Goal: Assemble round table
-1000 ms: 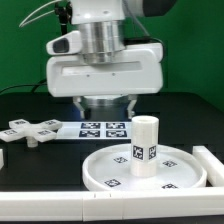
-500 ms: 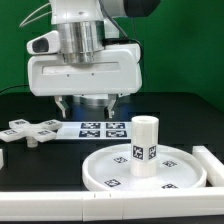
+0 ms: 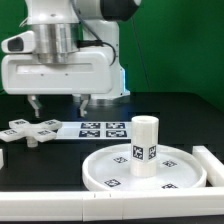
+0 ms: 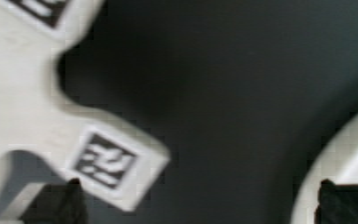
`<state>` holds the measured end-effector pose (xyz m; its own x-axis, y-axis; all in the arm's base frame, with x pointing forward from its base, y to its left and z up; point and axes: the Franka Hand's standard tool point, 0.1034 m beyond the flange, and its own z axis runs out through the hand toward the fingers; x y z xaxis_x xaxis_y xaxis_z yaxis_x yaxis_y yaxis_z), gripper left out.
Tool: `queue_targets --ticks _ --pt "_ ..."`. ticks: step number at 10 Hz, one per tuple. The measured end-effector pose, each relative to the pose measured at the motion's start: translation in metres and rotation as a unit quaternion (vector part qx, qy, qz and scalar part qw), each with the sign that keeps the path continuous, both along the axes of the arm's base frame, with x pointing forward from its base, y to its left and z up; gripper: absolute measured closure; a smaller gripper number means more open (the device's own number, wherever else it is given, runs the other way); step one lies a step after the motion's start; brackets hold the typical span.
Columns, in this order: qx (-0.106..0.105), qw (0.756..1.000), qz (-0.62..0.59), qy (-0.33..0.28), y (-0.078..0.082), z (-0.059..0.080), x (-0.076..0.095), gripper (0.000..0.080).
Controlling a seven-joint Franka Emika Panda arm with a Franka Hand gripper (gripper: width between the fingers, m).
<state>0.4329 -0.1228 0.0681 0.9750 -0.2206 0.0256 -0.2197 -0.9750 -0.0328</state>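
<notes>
The large round disc lies at the front of the black table. The short thick post stands upright on it. The cross-shaped piece lies flat at the exterior view's left. My gripper hangs open and empty above the table, just behind the cross-shaped piece and to its right in the exterior view. In the wrist view the cross-shaped piece with a square tag lies under one of my fingertips. My gripper shows wide open there with dark table between the fingers.
The marker board lies flat behind the disc. A long white rail lies at the exterior view's right, another white part at the left edge. A curved white edge shows by the other fingertip.
The arm has moved toward the exterior view's left, from above the marker board to over the cross-shaped piece. The gripper stays open. The post, disc and cross have not moved.
</notes>
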Motion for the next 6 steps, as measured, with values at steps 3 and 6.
queue_targets --ticks 3,6 --pt "0.000 1.000 0.001 0.001 -0.005 -0.001 -0.002 0.0151" --pt "-0.010 1.000 -0.008 -0.004 -0.015 -0.005 -0.007 0.0151"
